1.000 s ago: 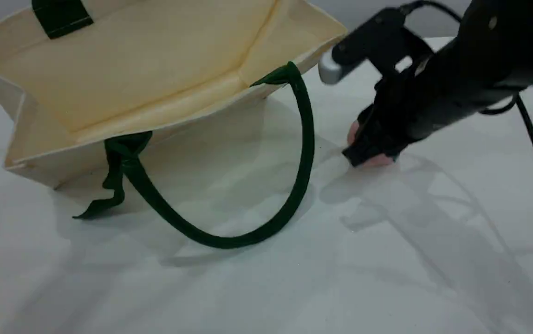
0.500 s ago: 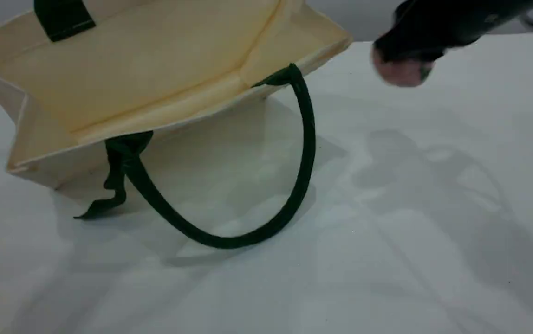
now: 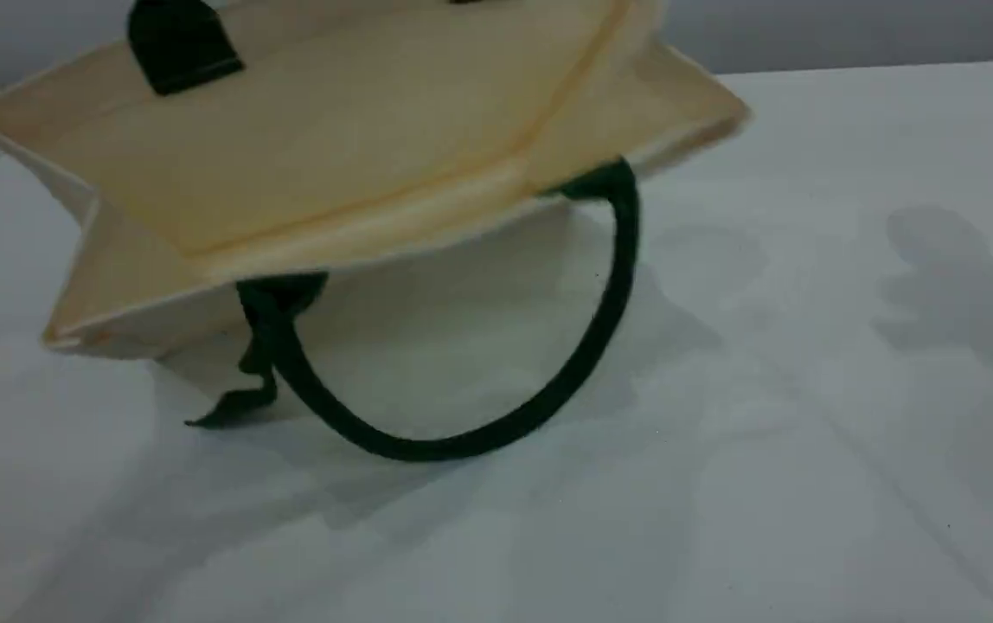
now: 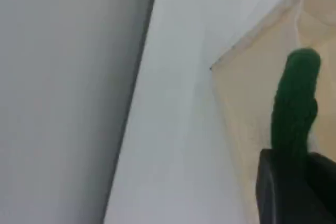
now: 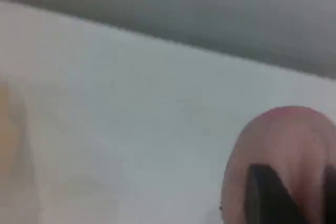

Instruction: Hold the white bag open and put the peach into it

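**Both grippers clamped: one on a bag handle, one on the peach**

The left gripper [image 4: 294, 182] is closed on a dark green rope handle [image 4: 296, 98] of the white bag [image 4: 252, 103]; only the black tip of that gripper shows, at the bottom edge of the left wrist view, with the rope rising out of it. The right gripper [image 5: 286, 192] is closed around the peach [image 5: 278, 145]; one dark fingertip lies across the pink ball, which is blurred and cut off by the lower right corner of the right wrist view.

Counted: one bag, one peach, two grippers, each seen only by its own camera. Neither arm nor the peach appears in the scene view.

In the scene view the white bag [image 3: 358, 156] stands on the white table [image 3: 808, 389] with its mouth open toward the camera, cream lining showing. A second green rope handle [image 3: 548, 398] hangs from the near rim in one loop down to the tabletop. One dark green strap tab [image 3: 181, 43] sits on the far inner wall, and a loose green end [image 3: 237, 402] trails near the handle's left root. The bag's top is cut off by the upper edge and the whole bag is slightly blurred. Grey shadows lie on the table at right
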{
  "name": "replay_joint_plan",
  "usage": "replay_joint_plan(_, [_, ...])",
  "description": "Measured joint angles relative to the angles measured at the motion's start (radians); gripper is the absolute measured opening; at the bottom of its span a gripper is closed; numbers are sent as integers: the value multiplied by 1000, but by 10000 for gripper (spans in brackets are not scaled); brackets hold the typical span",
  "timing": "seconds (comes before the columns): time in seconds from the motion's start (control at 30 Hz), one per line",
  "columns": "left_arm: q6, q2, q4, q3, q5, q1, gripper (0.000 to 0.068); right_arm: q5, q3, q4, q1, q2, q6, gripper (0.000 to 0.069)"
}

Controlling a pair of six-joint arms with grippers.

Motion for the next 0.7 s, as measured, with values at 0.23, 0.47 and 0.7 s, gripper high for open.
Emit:
replay_joint_plan(0.23, [-1, 0, -76, 0, 2, 0, 94, 23, 0, 0, 1, -21, -1, 153])
replay_joint_plan(0.47, [-2, 0, -174, 47, -3, 0, 94, 28, 0, 0, 1, -21, 0, 153])
replay_joint_plan(0.7, [39, 2, -175, 99, -2, 0, 94, 72, 0, 14, 3, -27, 6, 153])
